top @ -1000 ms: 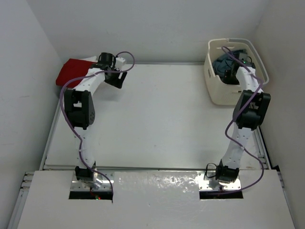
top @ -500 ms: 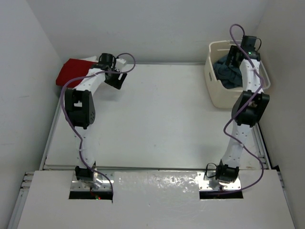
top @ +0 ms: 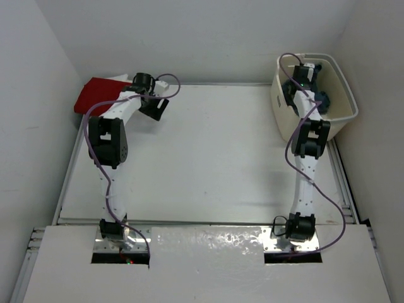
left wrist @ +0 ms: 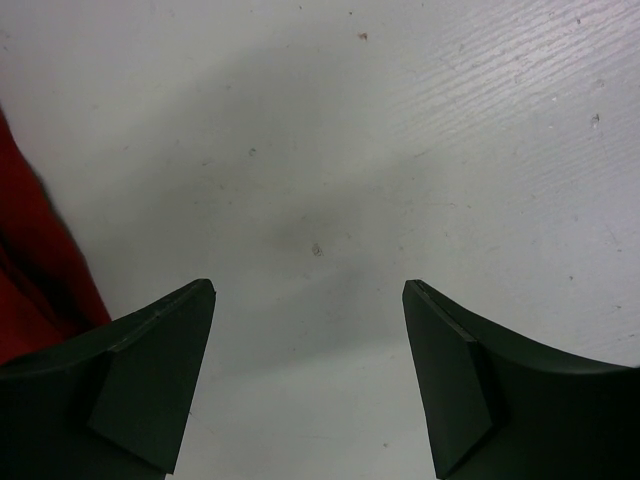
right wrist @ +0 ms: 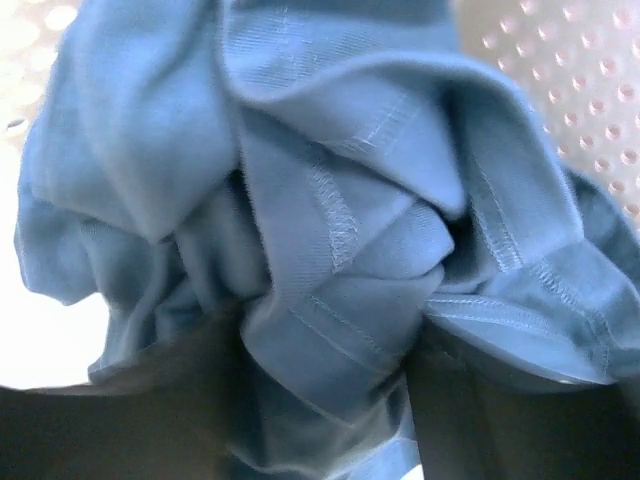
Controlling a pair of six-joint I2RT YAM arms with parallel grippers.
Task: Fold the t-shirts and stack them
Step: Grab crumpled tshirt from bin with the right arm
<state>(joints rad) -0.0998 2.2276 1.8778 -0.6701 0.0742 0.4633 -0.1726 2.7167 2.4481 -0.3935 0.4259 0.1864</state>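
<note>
We note left gripper (left wrist: 308,290) released by red shirt (left wrist: 30,250); right gripper (right wrist: 325,345) amid blue shirt (right wrist: 330,150) in basket (top: 343,95), grip unclear

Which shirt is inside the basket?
The blue-grey t-shirt, crumpled inside the cream basket. The red t-shirt lies outside it, at the far left.

The red shirt (top: 95,95) at the far left is showing plain bright red. The blue shirt (right wrist: 330,250) at the far right is showing slate blue-grey with matching stitching. The basket (top: 281,113) is looking cream, its wall dotted. The table (top: 208,158) is showing white, faintly speckled.
</note>
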